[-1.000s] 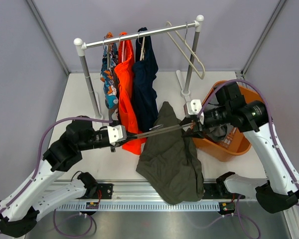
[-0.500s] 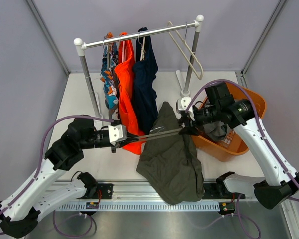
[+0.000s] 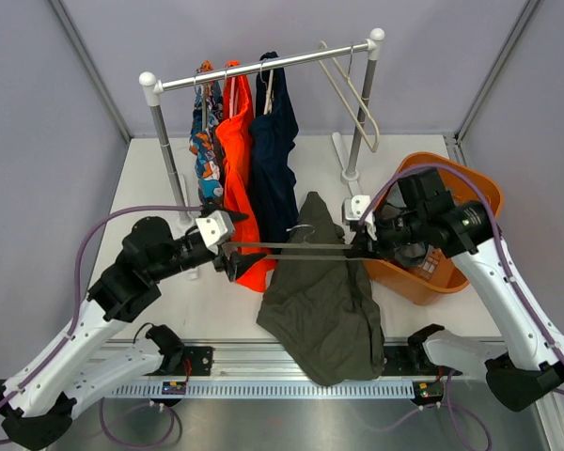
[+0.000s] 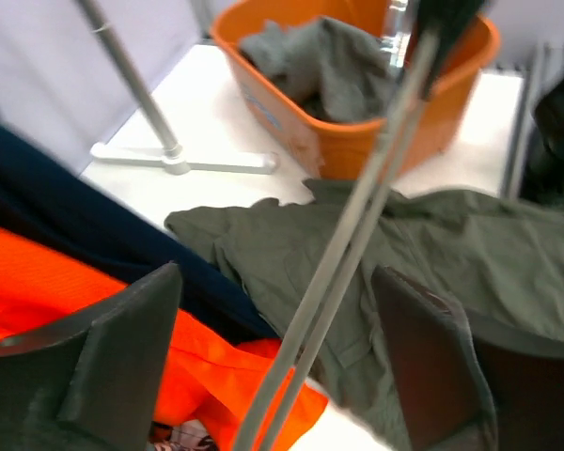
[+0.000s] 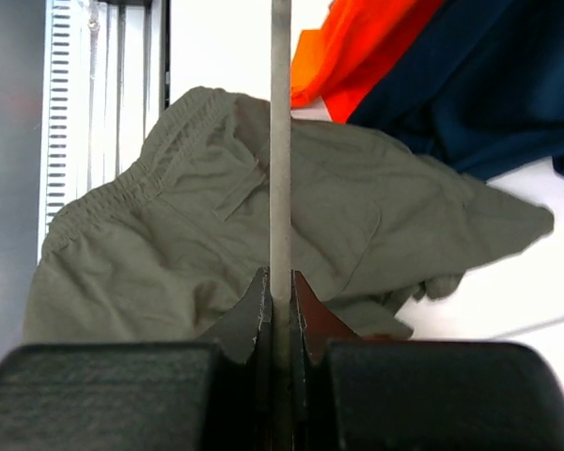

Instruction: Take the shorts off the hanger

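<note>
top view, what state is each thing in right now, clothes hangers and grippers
olive shorts, lying on the table under the metal hanger
grey shorts, crumpled in the orange basket
metal hanger, level, one end clamped
right gripper, shut on metal hanger
left gripper, open, hanger rods loose between its jaws
orange shorts, hanging on the rail
navy shorts, hanging
patterned shorts, hanging
white hanger, hanging empty

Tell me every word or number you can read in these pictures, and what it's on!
None can be read.
Any label on the olive-green shorts is too small to make out.
Any marking on the orange basket is too blurred to read.
</note>
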`<state>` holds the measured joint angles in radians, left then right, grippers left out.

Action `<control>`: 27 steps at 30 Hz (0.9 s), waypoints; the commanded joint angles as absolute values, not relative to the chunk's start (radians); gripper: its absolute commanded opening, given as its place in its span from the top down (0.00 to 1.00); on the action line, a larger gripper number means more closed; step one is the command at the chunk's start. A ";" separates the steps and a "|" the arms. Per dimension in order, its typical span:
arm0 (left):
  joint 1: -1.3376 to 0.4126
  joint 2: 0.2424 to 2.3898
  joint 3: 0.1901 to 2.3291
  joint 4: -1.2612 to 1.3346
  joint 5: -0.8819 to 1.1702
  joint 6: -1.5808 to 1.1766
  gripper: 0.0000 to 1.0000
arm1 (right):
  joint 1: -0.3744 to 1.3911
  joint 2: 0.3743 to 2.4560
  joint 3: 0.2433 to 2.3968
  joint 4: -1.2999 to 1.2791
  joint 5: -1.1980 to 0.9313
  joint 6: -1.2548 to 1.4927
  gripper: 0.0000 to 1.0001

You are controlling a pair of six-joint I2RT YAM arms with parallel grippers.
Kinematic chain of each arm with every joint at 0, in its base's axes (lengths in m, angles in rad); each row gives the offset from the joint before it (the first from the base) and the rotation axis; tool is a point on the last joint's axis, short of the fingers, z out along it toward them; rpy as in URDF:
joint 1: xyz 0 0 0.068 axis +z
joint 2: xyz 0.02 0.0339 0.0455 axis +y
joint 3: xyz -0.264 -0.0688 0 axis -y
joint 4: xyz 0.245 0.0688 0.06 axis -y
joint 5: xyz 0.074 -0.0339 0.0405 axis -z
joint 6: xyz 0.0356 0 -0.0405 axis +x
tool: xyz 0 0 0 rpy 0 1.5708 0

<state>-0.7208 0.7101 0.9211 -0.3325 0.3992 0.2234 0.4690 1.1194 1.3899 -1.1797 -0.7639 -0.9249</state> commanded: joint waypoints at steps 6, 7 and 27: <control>-0.724 0.647 1.040 -0.285 -0.073 0.109 0.01 | 0.270 0.973 1.342 -1.126 -0.628 -0.623 1.00; -0.724 0.638 1.043 -0.293 -0.102 0.103 0.01 | 0.265 0.960 1.338 -1.120 -0.597 -0.592 1.00; -0.724 0.456 0.907 -0.330 -0.229 0.003 0.01 | 0.264 1.019 1.615 -0.870 -0.552 -0.255 1.00</control>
